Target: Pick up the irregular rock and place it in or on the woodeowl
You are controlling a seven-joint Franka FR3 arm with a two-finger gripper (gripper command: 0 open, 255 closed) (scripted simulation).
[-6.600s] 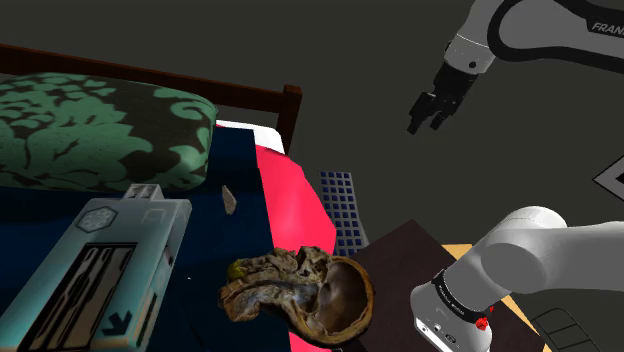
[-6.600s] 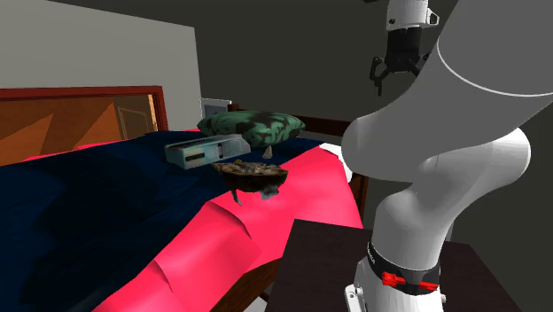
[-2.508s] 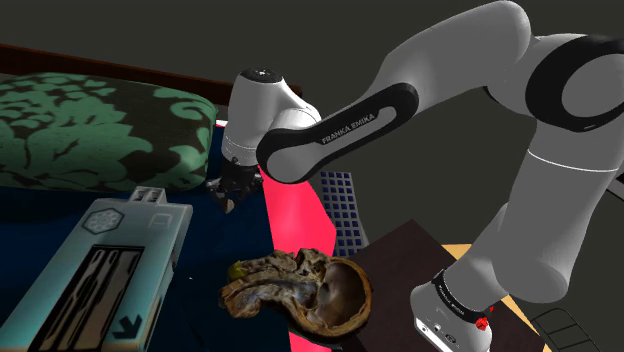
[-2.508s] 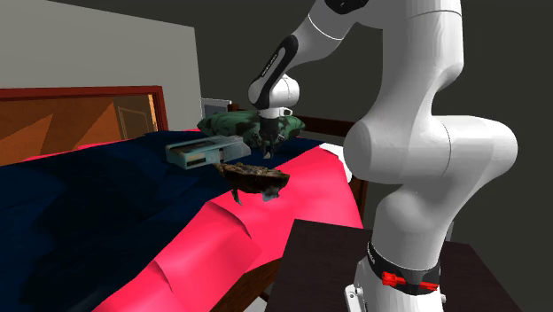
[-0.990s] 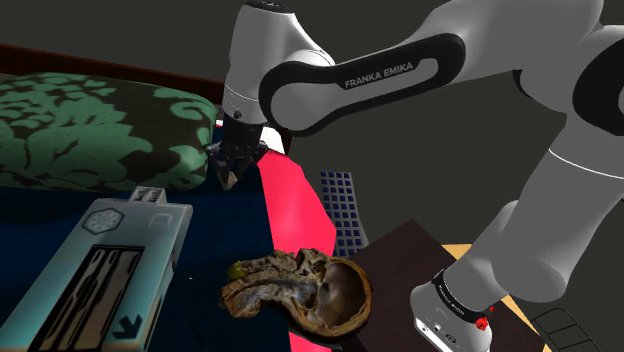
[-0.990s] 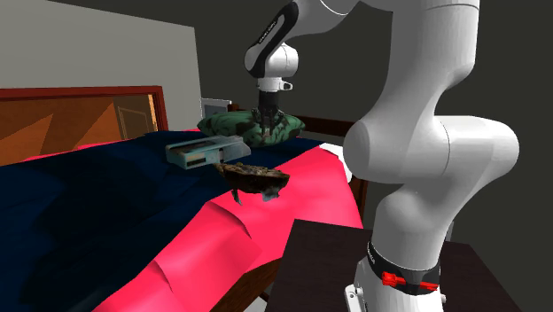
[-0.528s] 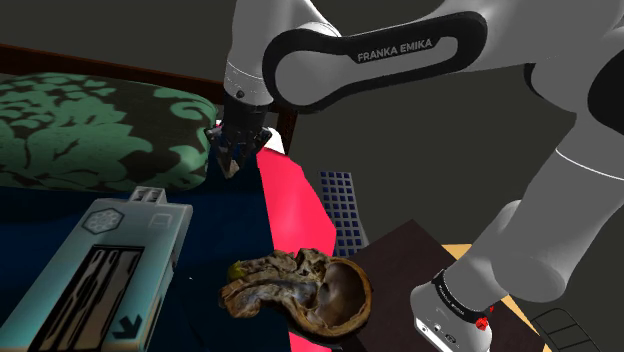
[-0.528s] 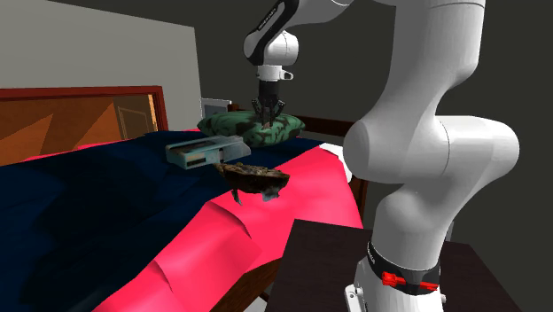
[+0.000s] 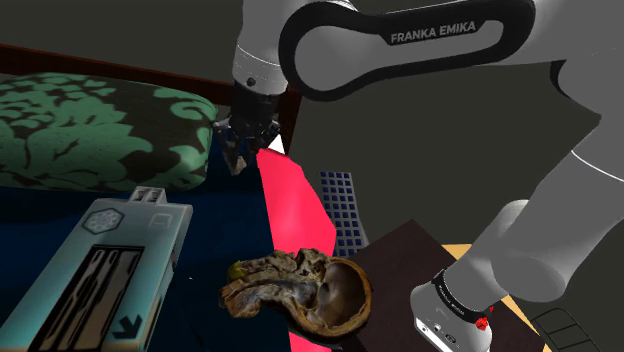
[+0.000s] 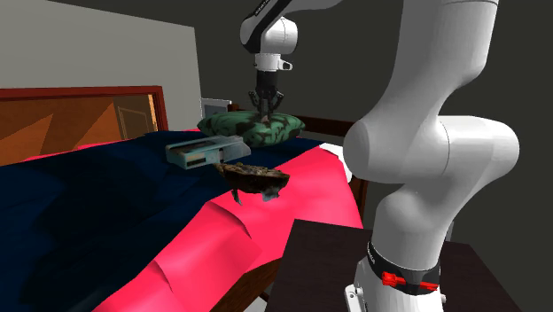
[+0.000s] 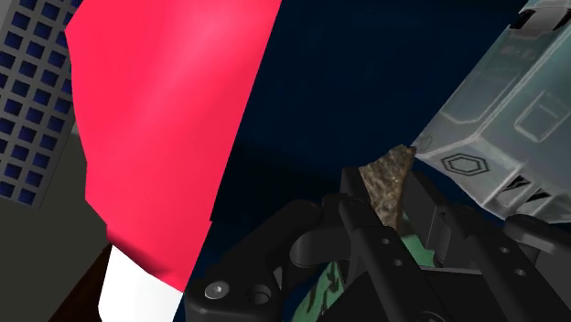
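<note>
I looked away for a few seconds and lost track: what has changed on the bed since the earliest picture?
The gripper came down to the dark blue blanket, shut on the small rock and lifted it clear. The brown bowl, grey case and green pillow stayed put.

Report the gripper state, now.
Gripper: closed, holding the small brown-grey irregular rock.
</note>
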